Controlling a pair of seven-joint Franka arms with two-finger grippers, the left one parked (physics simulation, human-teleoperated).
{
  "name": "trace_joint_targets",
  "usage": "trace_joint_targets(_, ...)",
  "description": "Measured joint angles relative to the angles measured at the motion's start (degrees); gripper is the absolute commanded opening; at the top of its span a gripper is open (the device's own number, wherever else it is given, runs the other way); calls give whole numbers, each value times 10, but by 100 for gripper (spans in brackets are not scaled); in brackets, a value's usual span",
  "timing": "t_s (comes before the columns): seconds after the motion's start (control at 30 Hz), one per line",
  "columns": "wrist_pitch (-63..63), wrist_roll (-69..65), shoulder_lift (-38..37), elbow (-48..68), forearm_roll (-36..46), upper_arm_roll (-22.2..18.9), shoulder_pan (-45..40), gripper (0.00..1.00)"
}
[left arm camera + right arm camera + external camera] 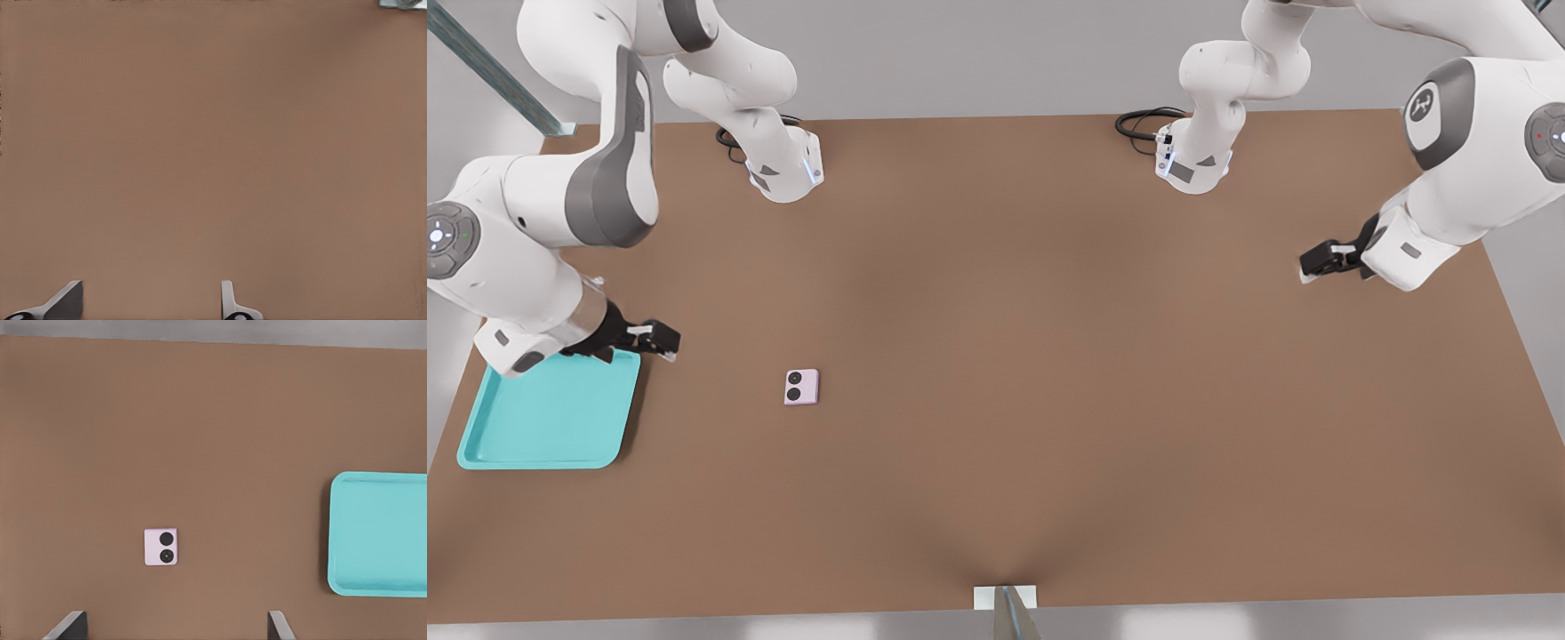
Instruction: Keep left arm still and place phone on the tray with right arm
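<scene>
The pale pink phone lies flat on the brown table, its two black camera circles facing up, and nothing touches it. To the front view's left of it sits the turquoise tray, holding nothing. The right arm's gripper hovers over the tray's far right corner, apart from the phone and to its left in the front view. The right wrist view shows the phone and the tray, with the gripper open and its fingertips spread wide with nothing between them.
The left arm's gripper hangs over the table at the front view's right. Two arm bases with black cables stand along the far edge. A small white bracket sits at the near edge.
</scene>
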Motion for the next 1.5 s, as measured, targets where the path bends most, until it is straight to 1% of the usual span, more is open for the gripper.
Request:
trace_joint_targets(0.07,10,1,25,13,4,-7,18,100)
trace_joint_targets(0.13,19,3,81,58,7,-19,59,100)
trace_joint_targets(0.17,24,7,111,79,7,-19,78,100)
trace_joint_targets(0.23,37,19,146,92,1,6,100,100)
trace_joint_targets(0.3,63,31,134,35,-8,26,110,100)
trace_joint_targets(0.4,119,54,98,-78,-15,37,122,100)
trace_joint_targets(0.6,201,107,101,-137,-17,23,123,100)
trace_joint_targets(0.67,245,124,81,-226,-6,24,119,100)
trace_joint_targets(0.73,292,137,75,-279,2,25,114,100)
trace_joint_targets(0.87,359,146,91,-298,38,23,94,100)
trace_joint_targets(1.0,398,135,101,-305,51,22,84,100)
trace_joint_targets(1.27,405,70,122,-322,16,28,84,100)
trace_joint_targets(1.43,417,35,103,-388,10,30,64,100)
trace_joint_targets(1.5,427,24,112,-398,22,30,58,100)
